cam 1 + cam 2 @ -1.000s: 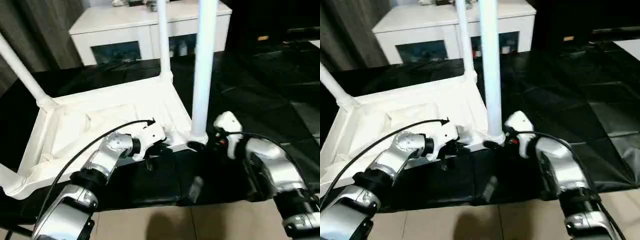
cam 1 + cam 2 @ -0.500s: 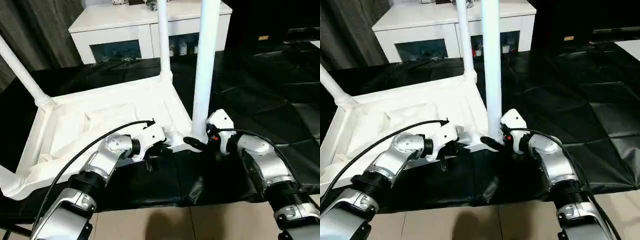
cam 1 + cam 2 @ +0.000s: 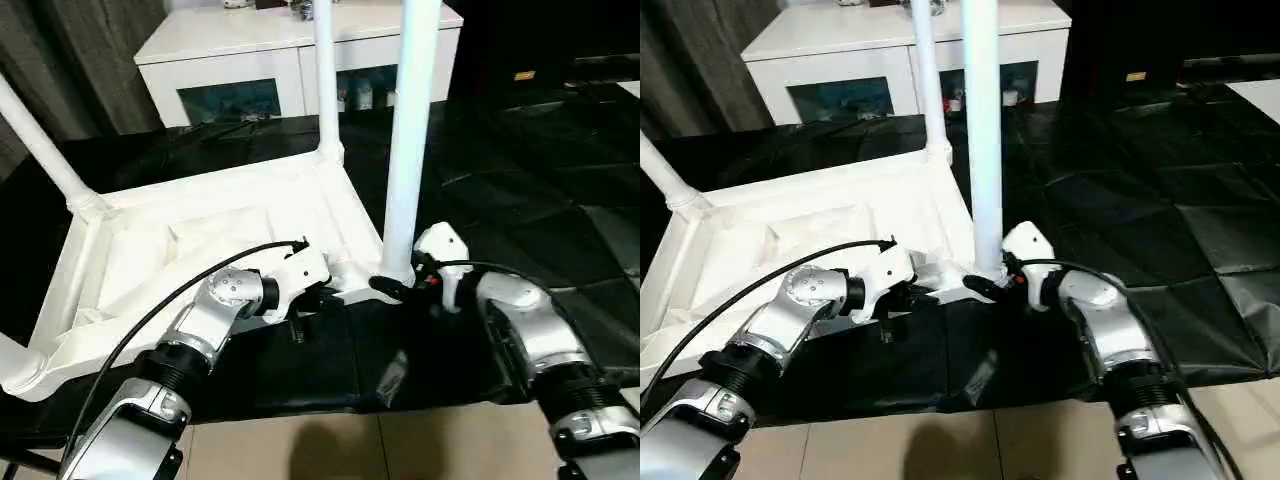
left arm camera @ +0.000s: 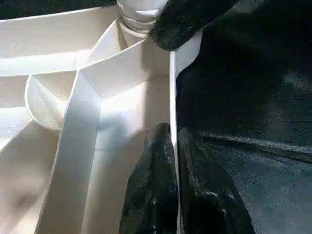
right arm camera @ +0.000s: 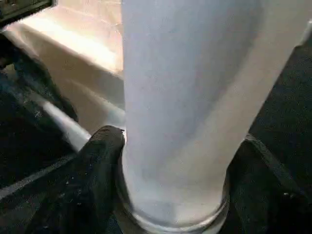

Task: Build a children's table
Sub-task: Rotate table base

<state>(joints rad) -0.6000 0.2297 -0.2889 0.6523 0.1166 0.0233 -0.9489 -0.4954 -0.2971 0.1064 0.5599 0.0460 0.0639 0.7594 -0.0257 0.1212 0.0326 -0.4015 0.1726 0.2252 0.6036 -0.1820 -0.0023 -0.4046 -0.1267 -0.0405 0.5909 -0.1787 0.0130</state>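
While the white plastic rectangular tabletop (image 3: pixel 190 250) lies ribbed side up on black sheeting (image 3: pixel 520 160), the left gripper (image 4: pixel 173 146) is clenched on its near rim. At three o'clock from it, the right gripper (image 5: pixel 170 195) straddles the base of a white tapered tube leg (image 3: pixel 405 150) — upright in its corner socket, one finger (image 5: pixel 97 165) touching.

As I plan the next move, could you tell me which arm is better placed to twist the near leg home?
Right: the right gripper straddles the near leg at its base, while the left gripper pinches the tabletop rim.
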